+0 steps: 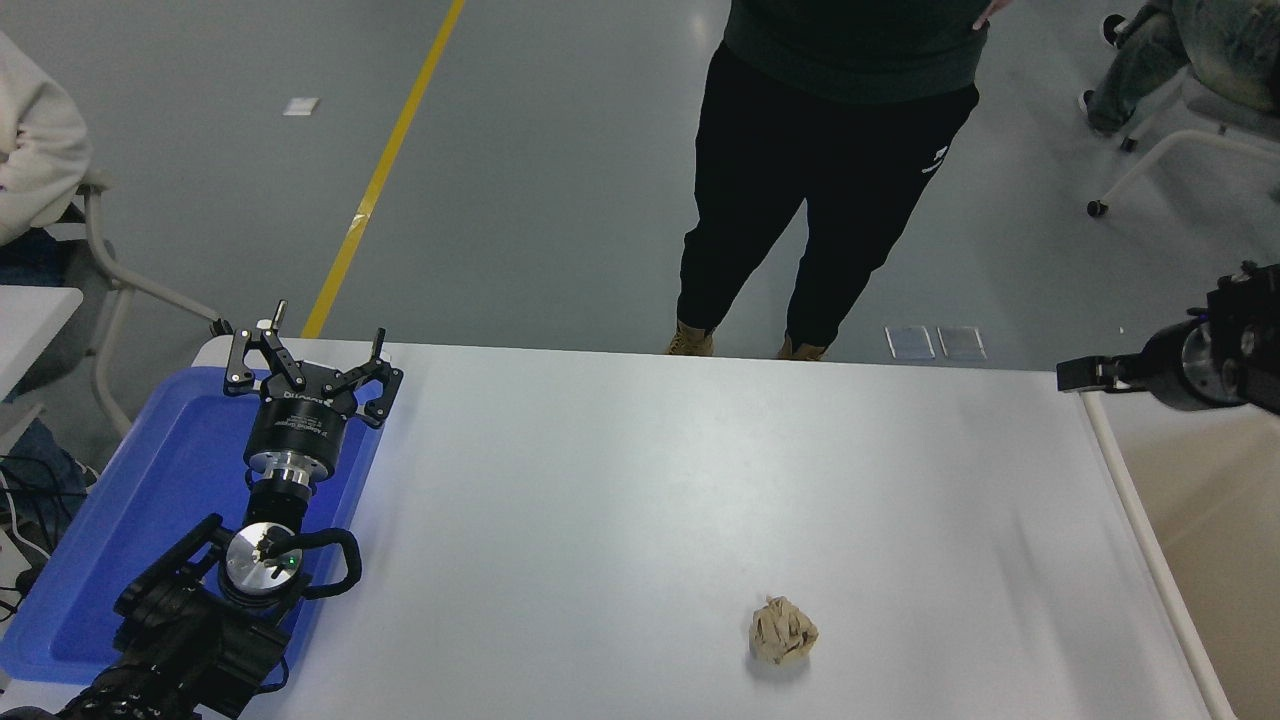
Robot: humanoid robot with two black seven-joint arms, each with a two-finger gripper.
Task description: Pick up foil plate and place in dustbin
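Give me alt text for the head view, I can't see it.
A white table holds only a crumpled brown paper ball; no foil plate is visible. The right gripper reaches in above the dustbin, the left gripper sits open over a blue tray, and a person stands beyond.

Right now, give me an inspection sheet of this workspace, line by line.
Surface: white table, mostly bare.
Job's things: foil plate nothing seen; dustbin at the table's right edge, only its rim and beige inside showing.
Clutter: crumpled brown paper ball near the front; blue tray at left.
Hands: left hand open, parked over the tray; right hand above the dustbin's far corner, grip unclear.
Cables: black loop on the left arm.
Surroundings: person standing at the far side; chairs at both sides.
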